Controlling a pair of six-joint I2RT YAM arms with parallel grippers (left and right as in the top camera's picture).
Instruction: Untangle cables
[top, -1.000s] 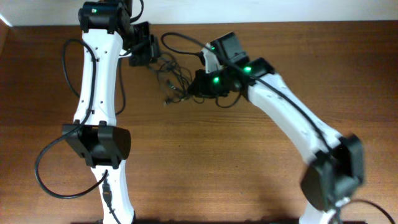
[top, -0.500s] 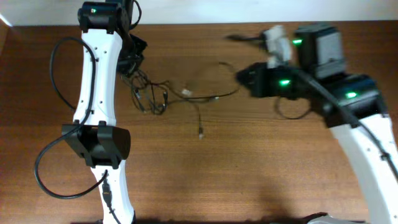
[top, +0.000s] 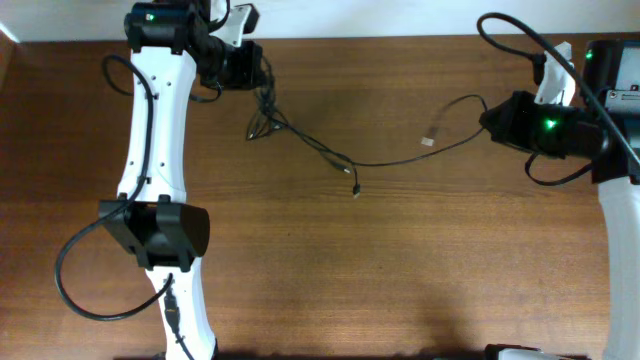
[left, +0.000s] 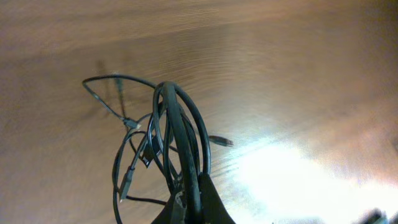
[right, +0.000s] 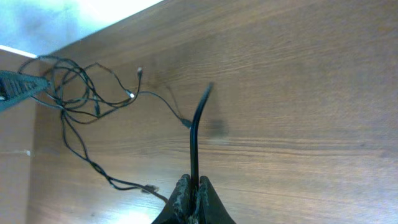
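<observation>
The cables are thin black cords strung across the wooden table between my two grippers. My left gripper, at the back left, is shut on a bunch of looped cables, which hang in a knot just below it. From the knot one cord runs right to my right gripper, which is shut on it. In the right wrist view that single cord rises straight from the closed gripper. Loose plug ends lie at mid-table and further right.
The table's back edge meets a white wall just behind both grippers. The left arm's white links stretch down the left side, and the right arm stands at the right edge, each trailing thicker black arm cables.
My right gripper has pulled far to the right from the tangle, drawing one cord out across the table. The left gripper has stayed at the back left with the bunch.
</observation>
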